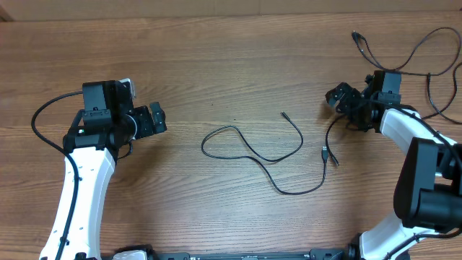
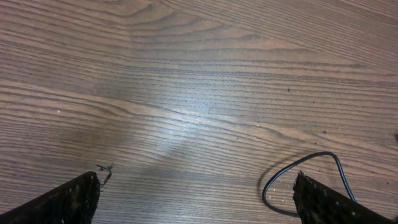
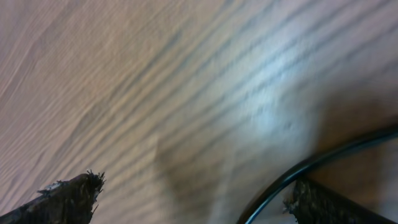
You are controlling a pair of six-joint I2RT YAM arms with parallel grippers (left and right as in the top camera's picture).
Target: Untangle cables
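One thin black cable [image 1: 263, 160] lies loose on the wooden table [image 1: 216, 58], with a flat loop at one end and a silver-tipped plug [image 1: 326, 154] at the other. A second cable [image 1: 415, 54] sprawls well right of it, by the table's far edge. My left gripper [image 1: 160, 119] hovers left of the loop, jaws wide and empty. My right gripper [image 1: 336, 100] sits just beyond the plug, equally wide. Bare wood rings the loop.
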